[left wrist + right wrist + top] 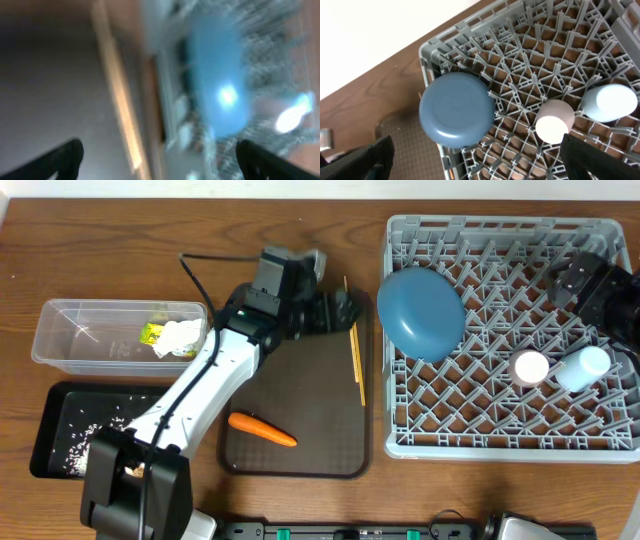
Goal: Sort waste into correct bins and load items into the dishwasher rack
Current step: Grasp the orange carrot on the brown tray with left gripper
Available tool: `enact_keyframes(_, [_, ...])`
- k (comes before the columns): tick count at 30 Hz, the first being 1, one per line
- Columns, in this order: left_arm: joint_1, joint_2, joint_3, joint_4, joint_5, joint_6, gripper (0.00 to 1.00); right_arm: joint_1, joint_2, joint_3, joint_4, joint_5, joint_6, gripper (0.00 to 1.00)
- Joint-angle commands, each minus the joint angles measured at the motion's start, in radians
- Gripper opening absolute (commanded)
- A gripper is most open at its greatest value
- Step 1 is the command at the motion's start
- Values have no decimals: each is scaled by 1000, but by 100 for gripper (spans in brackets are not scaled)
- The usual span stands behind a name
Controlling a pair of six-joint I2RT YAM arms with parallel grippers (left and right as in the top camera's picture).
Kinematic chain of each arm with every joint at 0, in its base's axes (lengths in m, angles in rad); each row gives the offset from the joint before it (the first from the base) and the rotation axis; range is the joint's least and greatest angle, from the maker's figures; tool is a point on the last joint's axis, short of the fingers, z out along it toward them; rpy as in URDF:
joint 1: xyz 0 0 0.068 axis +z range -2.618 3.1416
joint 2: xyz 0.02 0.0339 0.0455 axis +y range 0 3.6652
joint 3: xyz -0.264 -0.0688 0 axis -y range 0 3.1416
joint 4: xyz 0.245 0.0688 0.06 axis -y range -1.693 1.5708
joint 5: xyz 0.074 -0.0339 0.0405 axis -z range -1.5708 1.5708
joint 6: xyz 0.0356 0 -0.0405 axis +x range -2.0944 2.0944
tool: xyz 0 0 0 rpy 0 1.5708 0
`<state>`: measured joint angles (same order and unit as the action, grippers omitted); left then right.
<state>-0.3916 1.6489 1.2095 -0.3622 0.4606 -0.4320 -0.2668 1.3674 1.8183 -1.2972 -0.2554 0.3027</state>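
My left tool [345,310] hangs spread and empty over the far end of the wooden chopsticks [357,360]; they lie flat on the brown serving tray [300,380], just left of the dishwasher rack [500,448]; my right tool [590,285] hovers wide open above the rack's far right corner; the orange carrot [262,429] lies on the tray's near part; the risk I see: the left wrist view is smeared, so a blind pinch may catch one stick or skid both away.
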Motion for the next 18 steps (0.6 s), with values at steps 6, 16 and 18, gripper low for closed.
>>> enact_keyframes(6, [2, -103, 6, -337, -213, 82, 89, 32, -2, 8, 3, -70, -129, 99])
enact_keyframes(16, [2, -114, -64, -682, -415, -457, 82, 59, 2, 8, 27, -71, -135, 99])
enact_keyframes(18, [2, -114, -106, -680, -441, -562, 87, 59, 2, 8, 29, -71, -135, 99])
